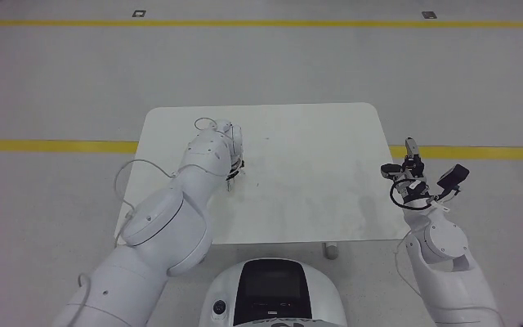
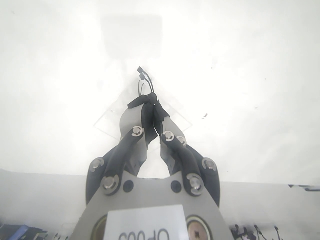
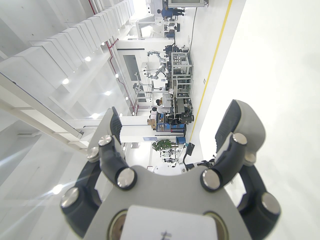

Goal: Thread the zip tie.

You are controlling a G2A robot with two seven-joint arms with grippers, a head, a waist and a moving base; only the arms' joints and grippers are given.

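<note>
the left pincer (image 2: pixel 152 102) hides most of the zip tie (image 2: pixel 142 76), its strands too fine to count.

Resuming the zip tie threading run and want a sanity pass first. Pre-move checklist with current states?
1. Grip: left gripper shut on the zip tie: ok.
2. An end of the zip tie sticks out past the fingertips: ok.
3. Helper: right gripper open and empty: ok.
4. Helper close to the tie: not ok, it sits off the right edge of the table, far from the tie.
5. Tail already through the head: cannot tell.
</note>
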